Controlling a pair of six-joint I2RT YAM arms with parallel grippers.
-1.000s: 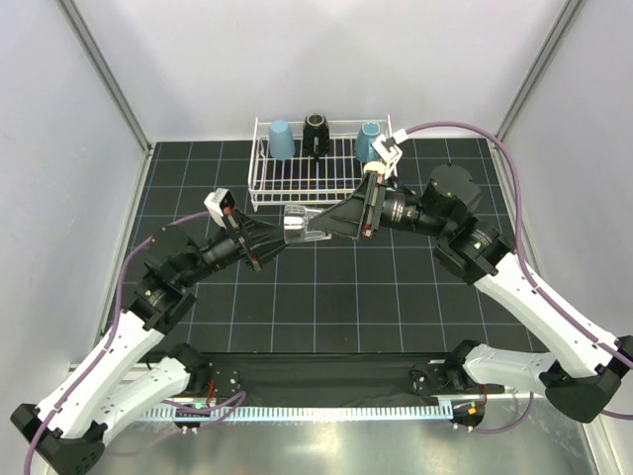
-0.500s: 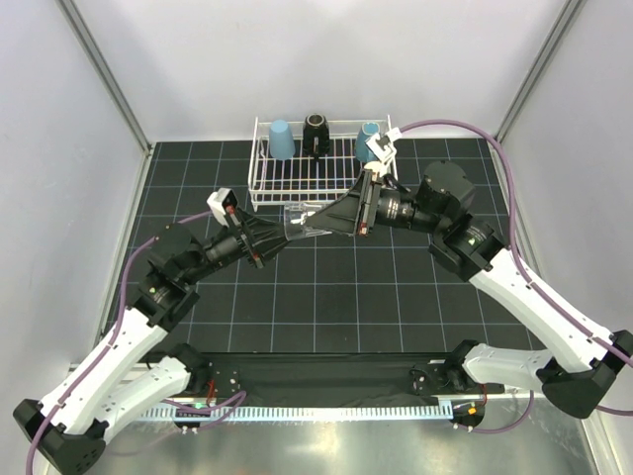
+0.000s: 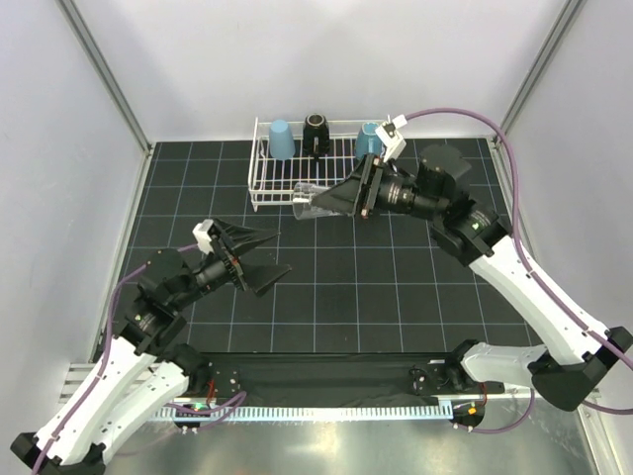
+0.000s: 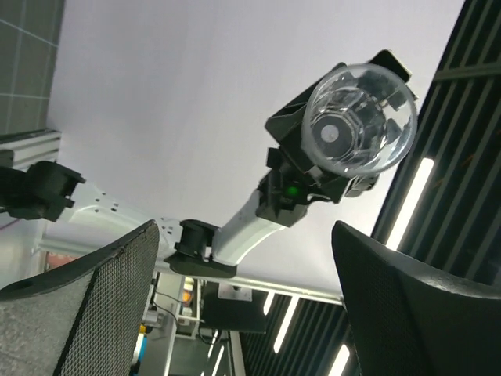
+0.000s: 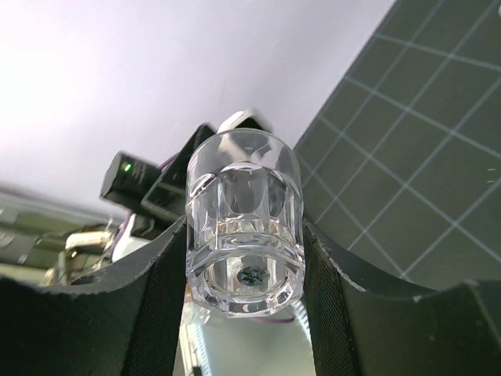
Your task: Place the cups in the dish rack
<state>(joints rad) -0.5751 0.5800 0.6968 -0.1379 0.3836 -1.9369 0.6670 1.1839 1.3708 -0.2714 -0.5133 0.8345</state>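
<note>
A clear glass (image 3: 308, 201) hangs on its side just in front of the white wire dish rack (image 3: 255, 186), with my right gripper (image 3: 324, 202) shut on its base end. The right wrist view has the glass (image 5: 244, 219) squeezed between both pads of the right gripper (image 5: 244, 239). My left gripper (image 3: 282, 251) stands open and empty, below and left of the glass and apart from it. From the left wrist, the glass (image 4: 360, 129) shows far beyond the wide-apart jaws of the left gripper (image 4: 243, 313). In the rack stand a light blue tumbler (image 3: 282, 140), a black cup (image 3: 316, 132) and a teal mug (image 3: 368, 140).
The rack sits at the back middle of the black gridded mat (image 3: 336, 287), close to the rear wall. Slanted frame posts (image 3: 109, 79) flank the work area. A purple cable (image 3: 465, 124) arcs over the right arm.
My left gripper let go of the glass, opened wide and drew back toward the near left. My right gripper closed on the glass and carried it up toward the rack's front edge.
</note>
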